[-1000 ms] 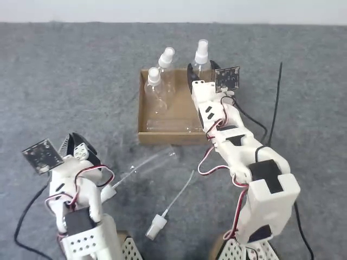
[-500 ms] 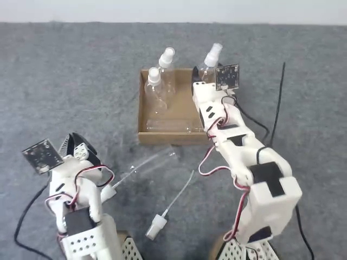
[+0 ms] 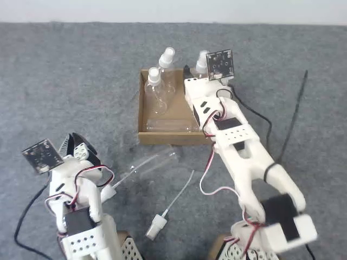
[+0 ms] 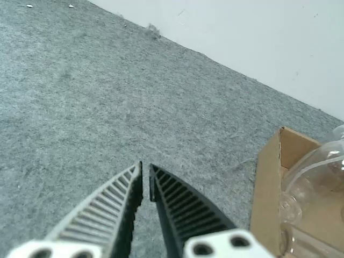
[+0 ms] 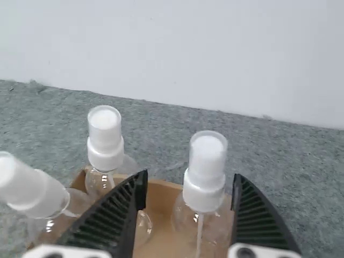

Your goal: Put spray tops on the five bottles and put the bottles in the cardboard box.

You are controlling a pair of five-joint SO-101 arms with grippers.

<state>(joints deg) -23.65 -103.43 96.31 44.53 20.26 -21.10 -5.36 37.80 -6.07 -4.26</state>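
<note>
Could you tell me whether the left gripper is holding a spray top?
No, the left gripper is shut with nothing held in it, above the grey carpet.

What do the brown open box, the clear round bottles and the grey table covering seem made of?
Brown open box: matte cardboard, raw cut edges. Clear round bottles: probably glossy plastic, see-through with highlights; possibly glass. Grey table covering: likely felt or carpet, fuzzy fibres.
</note>
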